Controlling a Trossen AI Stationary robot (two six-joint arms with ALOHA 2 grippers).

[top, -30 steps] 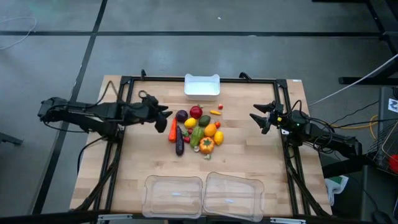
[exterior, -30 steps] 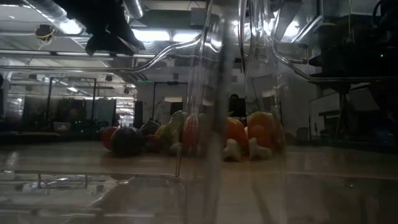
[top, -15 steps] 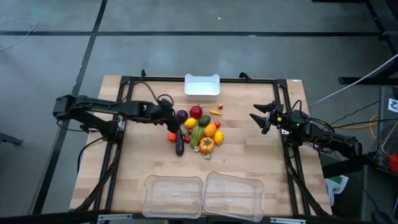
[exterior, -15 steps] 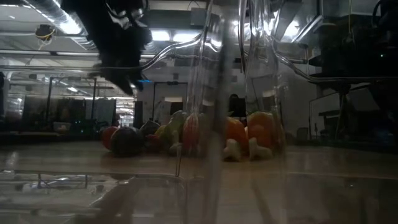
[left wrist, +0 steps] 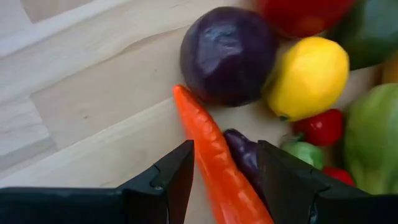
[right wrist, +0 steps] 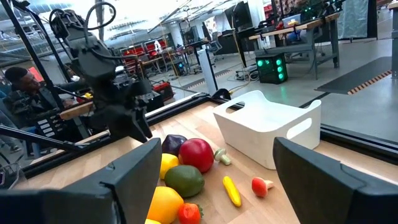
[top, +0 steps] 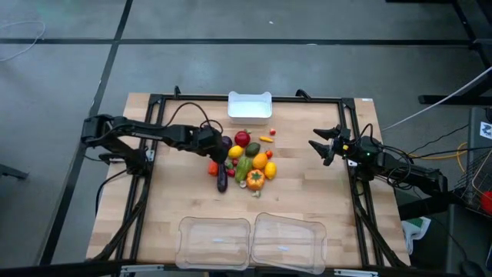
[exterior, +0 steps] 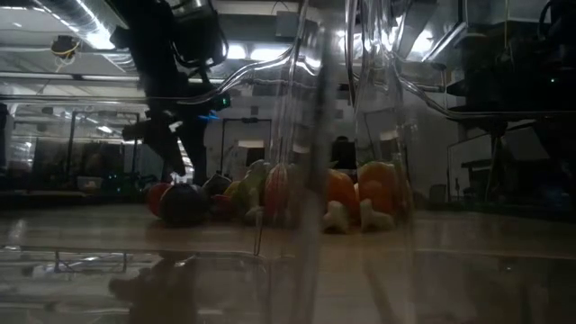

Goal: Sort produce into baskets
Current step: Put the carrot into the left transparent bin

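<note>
The produce [top: 244,161] lies in a heap on the table's middle. An orange carrot [left wrist: 211,149] lies at its left side, next to a purple eggplant [left wrist: 245,155] and a round purple piece [left wrist: 229,55]. My left gripper [top: 216,154] is open and low over the heap's left edge. Its fingers [left wrist: 177,177] stand on either side of the carrot and the eggplant's tip, and no touch shows. My right gripper [top: 327,145] is open and empty, hovering to the right of the heap. Two clear trays [top: 214,242] [top: 290,241] stand at the near edge. A white bin [top: 250,106] stands at the far edge.
A yellow lemon [left wrist: 309,76], a red apple [right wrist: 198,154] and green pieces crowd close beside the carrot. A dark frame [top: 154,123] runs along the table's sides. A person [right wrist: 22,84] shows beyond the table's left side. Bare wood lies between the heap and the trays.
My left gripper has come down onto the left side of the produce heap, ending over the carrot. The produce has not moved.
</note>
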